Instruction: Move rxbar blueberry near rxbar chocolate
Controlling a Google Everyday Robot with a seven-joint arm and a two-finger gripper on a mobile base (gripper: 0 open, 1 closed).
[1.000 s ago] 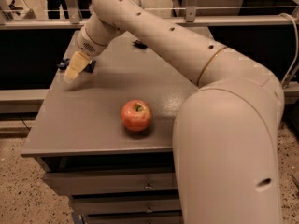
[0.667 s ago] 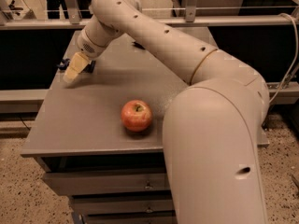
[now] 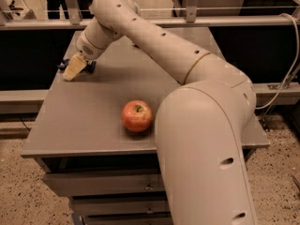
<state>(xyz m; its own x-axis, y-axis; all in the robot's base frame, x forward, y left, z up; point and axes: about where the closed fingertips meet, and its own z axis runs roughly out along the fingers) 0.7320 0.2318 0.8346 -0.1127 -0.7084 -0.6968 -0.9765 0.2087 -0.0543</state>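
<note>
Upper left of frame: rxbar blueberry [image 3: 91,67] lies near the table [image 3: 93,125] left edge. Its dark ends show either side of the gripper [image 3: 74,69], so long axis prob. runs left-right, directly beneath it. Can't tell if the gripper is open or clamped on the bar. Rxbar chocolate [image 3: 135,45], apparently the dark sliver behind the arm [image 3: 154,41], lies to the right, upper centre. Apple [image 3: 137,116] sits well apart, at front.

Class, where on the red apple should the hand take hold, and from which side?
Probably across the middle of the apple, coming from above: it sits stem-up on the table, nothing touching its sides. The hand is low at the table's far-left edge, away from it.
</note>
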